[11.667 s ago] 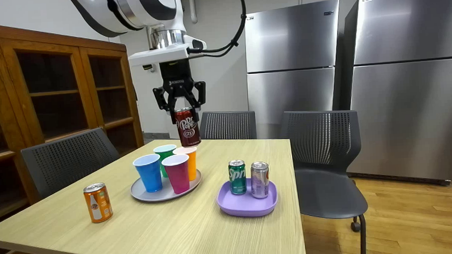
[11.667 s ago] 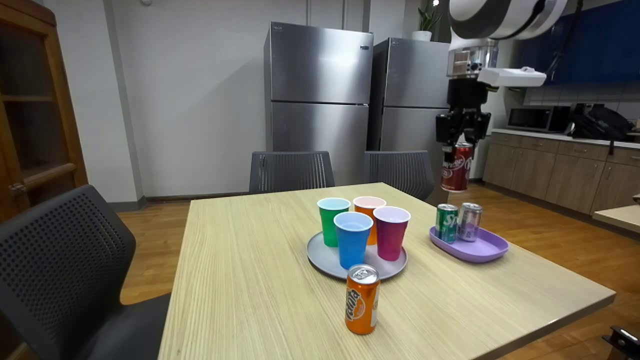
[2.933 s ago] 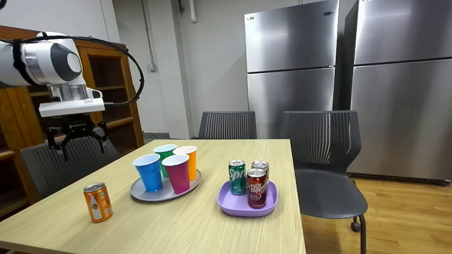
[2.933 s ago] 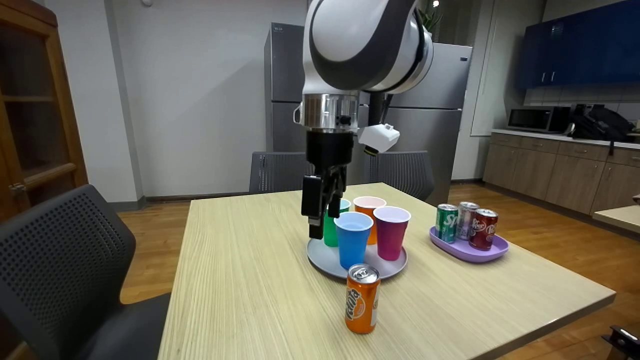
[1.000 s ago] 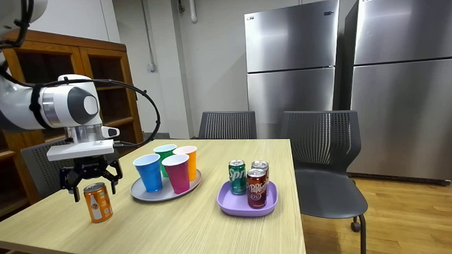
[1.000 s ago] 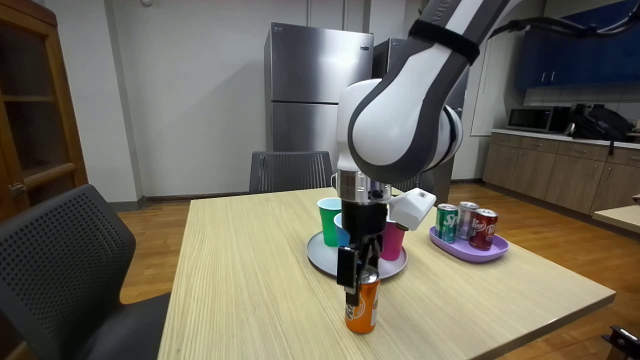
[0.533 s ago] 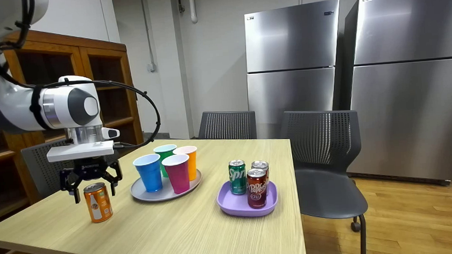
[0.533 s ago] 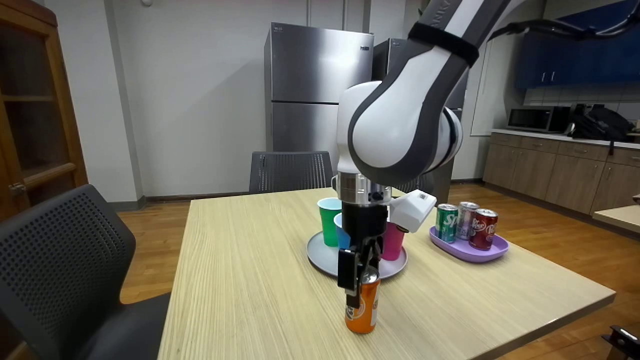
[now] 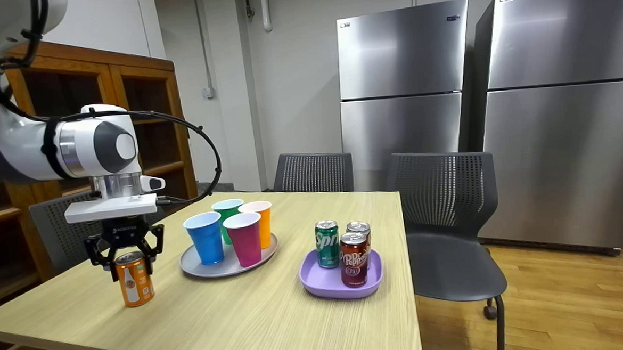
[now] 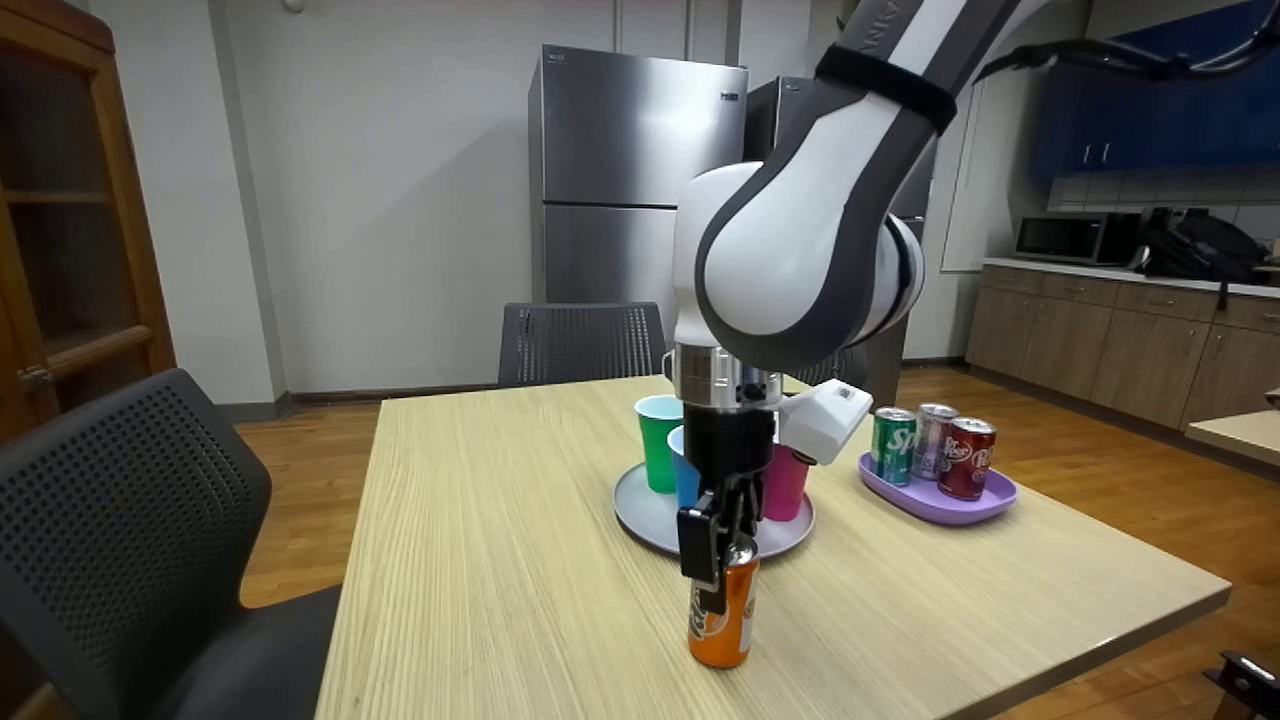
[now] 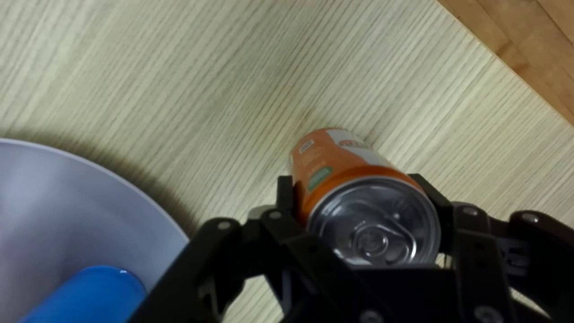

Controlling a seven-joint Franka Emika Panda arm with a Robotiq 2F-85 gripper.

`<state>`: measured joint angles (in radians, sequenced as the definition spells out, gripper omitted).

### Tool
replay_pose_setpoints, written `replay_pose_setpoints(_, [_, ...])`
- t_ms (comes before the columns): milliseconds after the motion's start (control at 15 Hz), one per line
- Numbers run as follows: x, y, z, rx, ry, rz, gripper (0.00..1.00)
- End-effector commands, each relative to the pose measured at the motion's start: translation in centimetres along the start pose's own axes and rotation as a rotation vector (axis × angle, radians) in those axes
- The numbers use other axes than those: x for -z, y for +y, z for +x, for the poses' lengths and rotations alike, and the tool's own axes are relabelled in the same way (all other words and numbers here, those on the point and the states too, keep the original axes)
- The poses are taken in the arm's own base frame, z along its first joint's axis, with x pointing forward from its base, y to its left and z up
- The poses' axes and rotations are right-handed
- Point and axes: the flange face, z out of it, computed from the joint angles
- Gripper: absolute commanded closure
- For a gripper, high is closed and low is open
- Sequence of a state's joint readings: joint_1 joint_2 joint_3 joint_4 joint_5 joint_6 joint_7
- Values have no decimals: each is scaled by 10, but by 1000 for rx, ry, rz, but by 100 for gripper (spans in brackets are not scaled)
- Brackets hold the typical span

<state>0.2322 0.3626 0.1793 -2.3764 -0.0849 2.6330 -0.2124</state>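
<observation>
- Gripper (image 9: 132, 272) lower left in an exterior view, clasped around an orange can (image 9: 137, 288) standing on the table (image 9: 233, 318).
- Can in an exterior view, lower middle, a plate (image 10: 641, 512) with cups (image 10: 660, 445) behind it.
- Wrist view: can right of center, pinched between fingertips (image 11: 285, 192); blue cup (image 11: 92, 296) lower left.

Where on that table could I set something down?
Bare tabletop lies between the Fanta can and purple tray, and, in an exterior view, between the gray plate and nearest chair. It's crowded where the claw grips that can, and among the plate's four cups.
</observation>
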Motion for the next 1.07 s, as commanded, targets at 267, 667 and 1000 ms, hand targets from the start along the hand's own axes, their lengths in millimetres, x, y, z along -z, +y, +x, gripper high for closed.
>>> replay_pose_setpoints(267, [29,1,-17,-42,23,-3,62])
replay_pose_setpoints(667, [48,20,-42,-126,42,3,62])
replay_pose_setpoints(1000, [59,47,-67,-226,55,6,62])
